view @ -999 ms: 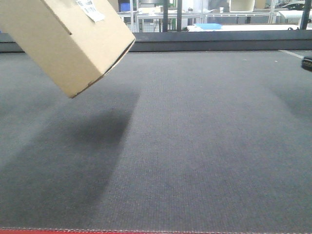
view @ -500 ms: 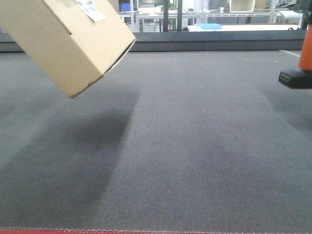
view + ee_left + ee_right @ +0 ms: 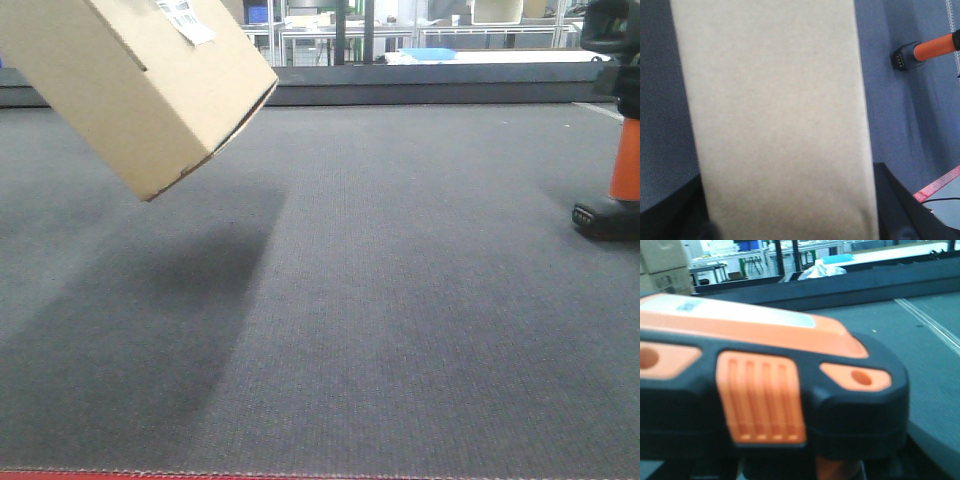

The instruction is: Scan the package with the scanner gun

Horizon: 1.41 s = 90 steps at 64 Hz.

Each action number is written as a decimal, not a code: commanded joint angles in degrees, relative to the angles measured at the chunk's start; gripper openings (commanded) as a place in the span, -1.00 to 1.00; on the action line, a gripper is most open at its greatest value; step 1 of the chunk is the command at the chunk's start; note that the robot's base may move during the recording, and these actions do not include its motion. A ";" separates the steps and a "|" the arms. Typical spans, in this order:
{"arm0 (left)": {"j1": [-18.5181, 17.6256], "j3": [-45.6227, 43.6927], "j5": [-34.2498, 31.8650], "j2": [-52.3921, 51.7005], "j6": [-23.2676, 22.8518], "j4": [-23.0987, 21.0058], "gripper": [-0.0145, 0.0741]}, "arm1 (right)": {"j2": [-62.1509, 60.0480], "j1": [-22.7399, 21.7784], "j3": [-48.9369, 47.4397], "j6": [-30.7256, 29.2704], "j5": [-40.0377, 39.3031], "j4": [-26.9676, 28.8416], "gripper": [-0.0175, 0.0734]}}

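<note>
The box (image 3: 140, 80) hangs tilted in the air at 10 o'clock of the front view, clamped between the dark fingers of the left claw (image 3: 790, 225). The scanner (image 3: 625, 160) stands upright at 3 o'clock (the right claw's grip I cannot tell).

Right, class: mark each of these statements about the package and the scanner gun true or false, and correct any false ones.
The package sits tilted above the mat, not resting on it. True.
The package's white label is on its underside. False: it is on the upper face.
The scanner gun has a blue handle. False: the handle is orange.
In the front view, the scanner gun is right of the package. True.
</note>
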 commanded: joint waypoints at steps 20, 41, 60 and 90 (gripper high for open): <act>-0.14 -0.06 -0.16 -0.81 0.20 -1.56 -0.92 | 0.68 -0.18 -0.35 -0.38 -3.89 2.00 -0.97; -0.14 -0.06 -0.16 -0.81 0.20 -2.59 -0.92 | 0.68 -0.18 -0.35 -0.38 -3.44 1.27 -0.97; -0.14 -0.06 -0.16 -0.81 0.20 -2.59 -0.92 | 0.68 -0.18 -0.35 -0.38 -2.72 -0.12 -0.65; -0.14 -0.06 -0.16 -0.81 0.20 -2.59 -0.92 | 0.68 -0.18 -0.35 -0.38 2.06 -0.12 0.62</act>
